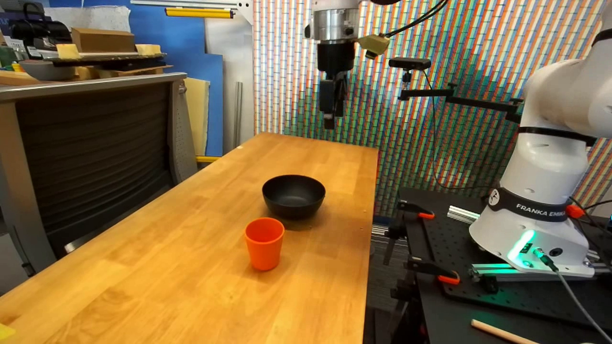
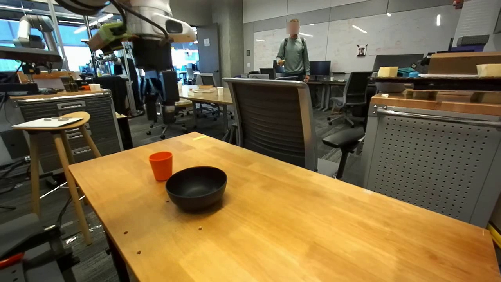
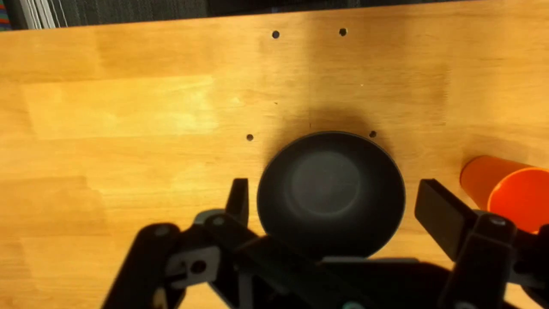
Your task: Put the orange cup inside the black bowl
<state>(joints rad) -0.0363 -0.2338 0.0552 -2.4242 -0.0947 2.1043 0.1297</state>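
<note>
The tabletop (image 1: 167, 282) under my arm is honey-coloured wood in joined planks, with small round holes (image 3: 276, 34) drilled toward one long edge. The orange cup (image 1: 265, 248) is smooth and plain, tapering from a wider rim to a narrow round foot. The black bowl (image 1: 294, 203) is smooth too, broad and round, its sides curving up from a flat circular floor. Both stand nearer the long edge by the robot base (image 1: 530, 239).

I see the cup upright, long axis vertical, mouth straight up. It is outside the bowl, just beside it, wood showing between them; of the two it is closer to the short edge whose corner carries a yellow strip (image 2: 199, 138). The bowl sits level, mouth up, its bare black floor plain to me in the wrist view. What I see of the cup's inside is bare orange.

My gripper (image 3: 333, 184) hangs well above the tabletop, released, its black fingers (image 3: 441, 210) spread wide; in the wrist view the bowl shows between them. A chair (image 2: 270, 121) with a ribbed dark back stands along the opposite long edge.
</note>
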